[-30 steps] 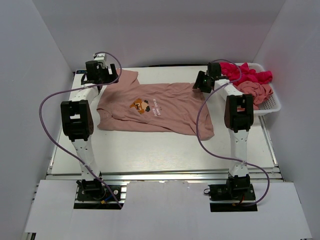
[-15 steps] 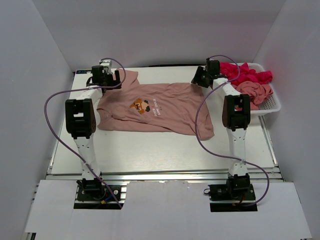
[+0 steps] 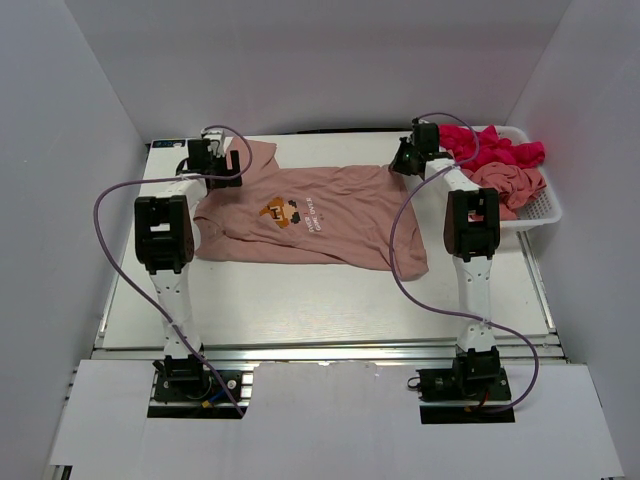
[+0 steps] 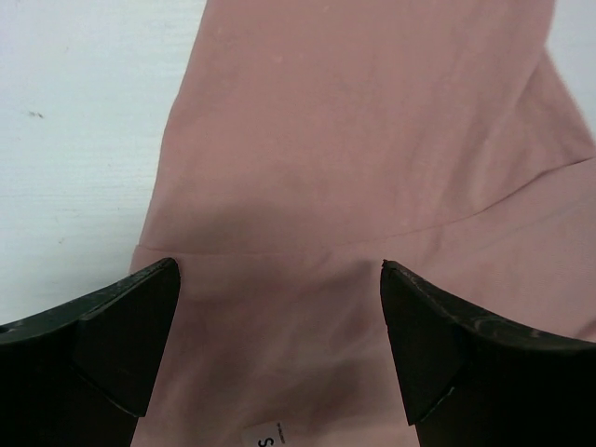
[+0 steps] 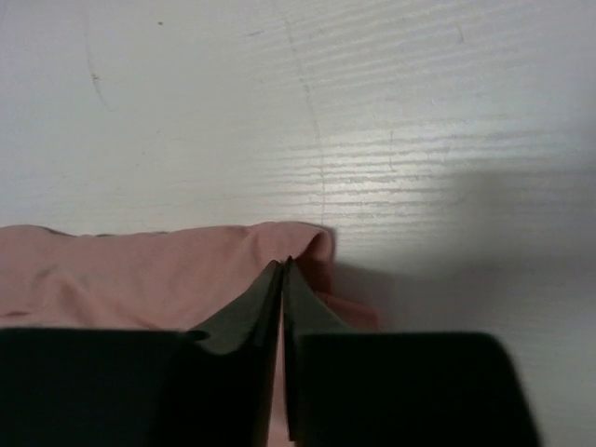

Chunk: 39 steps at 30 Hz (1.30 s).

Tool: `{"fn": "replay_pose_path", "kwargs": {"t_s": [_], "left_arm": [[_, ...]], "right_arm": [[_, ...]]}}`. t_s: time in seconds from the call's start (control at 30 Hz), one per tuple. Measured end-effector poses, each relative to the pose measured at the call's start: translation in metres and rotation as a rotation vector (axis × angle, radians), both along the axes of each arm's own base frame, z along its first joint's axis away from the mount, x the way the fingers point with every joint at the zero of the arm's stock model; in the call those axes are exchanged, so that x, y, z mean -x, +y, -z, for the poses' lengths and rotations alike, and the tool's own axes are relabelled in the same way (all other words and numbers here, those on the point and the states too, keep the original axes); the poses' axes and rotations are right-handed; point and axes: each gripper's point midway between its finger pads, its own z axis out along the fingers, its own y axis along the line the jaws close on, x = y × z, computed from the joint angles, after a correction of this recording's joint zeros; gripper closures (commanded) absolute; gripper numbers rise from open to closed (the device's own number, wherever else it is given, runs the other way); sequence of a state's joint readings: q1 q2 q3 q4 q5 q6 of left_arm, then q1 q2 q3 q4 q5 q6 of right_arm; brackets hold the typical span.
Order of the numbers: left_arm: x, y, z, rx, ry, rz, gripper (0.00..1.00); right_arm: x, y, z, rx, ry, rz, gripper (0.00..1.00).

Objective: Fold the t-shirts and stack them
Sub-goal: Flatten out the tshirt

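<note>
a pink shirt [image 3: 340,225] is spread flat on the white table [image 3: 300,300], print up. at the far right edge a mesh basket [image 3: 548,210] is filled with a crumpled red shirt [image 3: 500,152] and a salmon shirt [image 3: 512,180]. the left gripper [image 4: 277,272] is held wide open, empty, over the pink shirt's far left; the right gripper [image 5: 282,268] is pinched shut on its far right corner. writing by the chest print [image 3: 290,212] reads "game over"; a white tag [image 4: 265,438] shows an "s".
</note>
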<state>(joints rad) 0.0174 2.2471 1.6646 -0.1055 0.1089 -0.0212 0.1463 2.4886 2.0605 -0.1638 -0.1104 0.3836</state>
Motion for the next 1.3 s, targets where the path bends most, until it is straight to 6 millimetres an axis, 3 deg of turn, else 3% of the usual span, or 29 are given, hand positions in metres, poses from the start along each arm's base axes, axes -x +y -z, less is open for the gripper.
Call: {"fn": "replay_pose_path", "kwargs": {"t_s": [0.13, 0.43, 0.7, 0.83, 0.87, 0.9, 0.97, 1.07, 1.17, 1.23, 1.3], "left_arm": [[0.005, 0.002, 0.016, -0.010, 0.043, -0.009, 0.03], [0.005, 0.008, 0.015, -0.036, 0.044, -0.027, 0.03], [0.004, 0.009, 0.012, -0.041, 0.046, -0.031, 0.03], [0.005, 0.009, 0.013, -0.041, 0.052, -0.031, 0.03], [0.005, 0.009, 0.012, -0.041, 0.052, -0.031, 0.03], [0.004, 0.009, 0.011, -0.041, 0.052, -0.031, 0.02], [0.003, 0.009, 0.009, -0.041, 0.050, -0.030, 0.03], [0.005, 0.008, 0.004, -0.045, 0.047, -0.014, 0.02], [0.016, 0.004, -0.008, -0.040, 0.054, 0.016, 0.02], [0.030, 0.000, -0.029, -0.032, 0.056, 0.036, 0.02], [0.044, -0.003, -0.065, -0.026, 0.023, 0.056, 0.02]], "right_arm": [[0.006, -0.004, 0.013, 0.011, 0.028, 0.008, 1.00], [0.009, -0.029, 0.014, 0.064, 0.016, 0.078, 1.00], [-0.015, -0.077, -0.020, 0.104, -0.080, 0.171, 1.00], [-0.028, -0.086, -0.042, 0.116, -0.149, 0.176, 1.00], [-0.031, -0.086, -0.047, 0.121, -0.169, 0.172, 0.90], [-0.034, -0.085, -0.052, 0.121, -0.189, 0.166, 0.54], [-0.039, -0.085, -0.060, 0.123, -0.222, 0.159, 0.27], [-0.041, -0.073, -0.067, 0.103, -0.259, 0.122, 0.18], [-0.020, -0.064, -0.065, 0.096, -0.239, 0.090, 0.17], [0.002, -0.063, -0.069, 0.094, -0.221, 0.081, 0.17], [0.024, -0.059, -0.084, 0.084, -0.223, 0.071, 0.17]]}}
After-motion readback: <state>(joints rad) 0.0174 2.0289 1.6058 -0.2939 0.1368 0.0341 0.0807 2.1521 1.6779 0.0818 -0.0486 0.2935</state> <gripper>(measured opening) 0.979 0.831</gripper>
